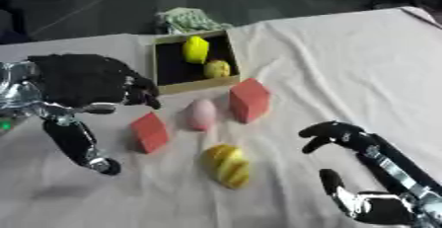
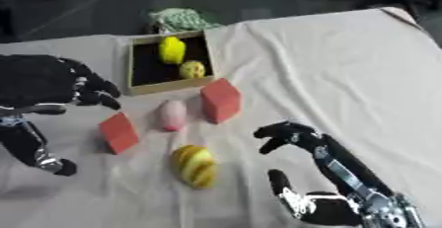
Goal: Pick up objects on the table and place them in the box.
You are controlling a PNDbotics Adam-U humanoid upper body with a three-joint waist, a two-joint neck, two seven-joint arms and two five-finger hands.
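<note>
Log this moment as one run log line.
box: two yellow items inside | table: two red blocks, pink item, yellow striped item | left hand: empty | right hand: empty

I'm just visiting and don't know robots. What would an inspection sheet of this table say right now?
Surface: table under a wrinkled white cloth.
Job's things: shallow wooden box holding a yellow lemon-like fruit and a smaller yellow round piece; outside it, large red block, small red block, pink egg-shaped object, yellow striped fruit.
Clutter: green-and-white crumpled item behind the box.
Hands: left hand raised near the box, fingers curled, holding nothing; right hand raised, fingers relaxed, empty.
Cables: nothing seen.
Surroundings: dark floor beyond the table.
</note>
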